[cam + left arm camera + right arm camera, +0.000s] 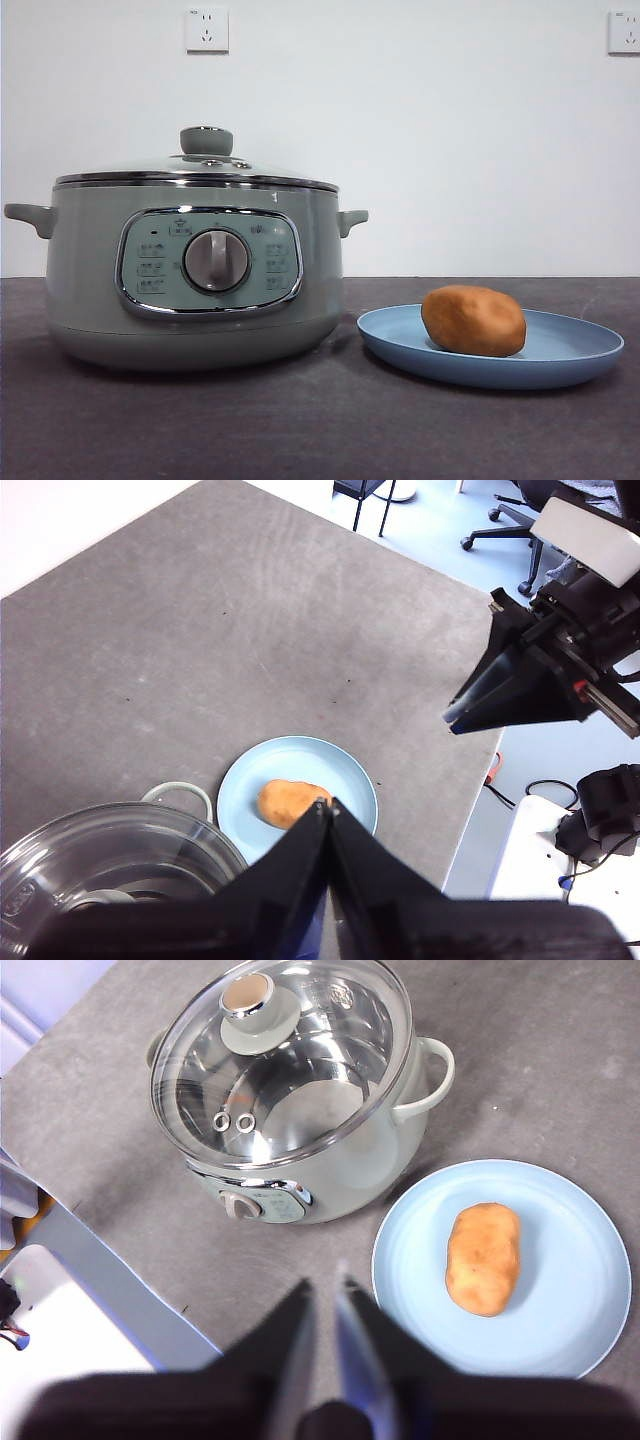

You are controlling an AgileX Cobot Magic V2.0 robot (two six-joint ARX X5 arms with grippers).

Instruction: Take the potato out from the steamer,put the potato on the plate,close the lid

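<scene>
you have two white wall sockets (207,29) behind the dark grey table (300,430), and nothing sits between the pot and the dish. the big round pale green steamer (195,275) has its domed glass lid (197,167) on top. the smooth orange-brown oval potato (473,320) lies on its side in the flat light blue plate (585,352), just beside the steamer. your left gripper (327,807) and right gripper (325,1285) hang high above, both pinched together and holding nothing.

Potato (473,320) on plate (570,361), right of steamer (195,270)
</scene>
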